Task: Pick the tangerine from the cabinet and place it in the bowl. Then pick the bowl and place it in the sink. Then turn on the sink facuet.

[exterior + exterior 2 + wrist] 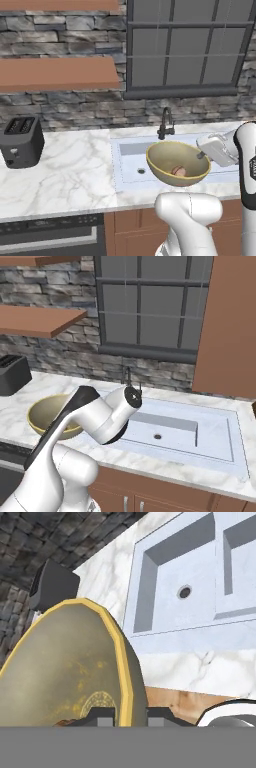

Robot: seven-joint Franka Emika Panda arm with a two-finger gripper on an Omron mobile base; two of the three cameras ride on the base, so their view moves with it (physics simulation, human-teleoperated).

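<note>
I've got the gripper (pixel 127 716) clamped tight on the bowl's (pixel 172 159) rim, tangerine (pixel 178 171) inside, bowl tilted above the sink (pixel 131 165)

The white arm (pixel 97 416) rises from the lower left and bends across the front of the marble surface (pixel 220 478); the gold-olive bowl (pixel 45 408) sits partly hidden behind its dark forearm, left of the sink (pixel 200 438); the pale basin shows a small dark drain hole (pixel 158 436); the slim black faucet (pixel 127 376) stands at its back edge; a dark toaster (pixel 12 373) sits far left; a reddish-brown cabinet (pixel 227 326) hangs upper right.
</note>
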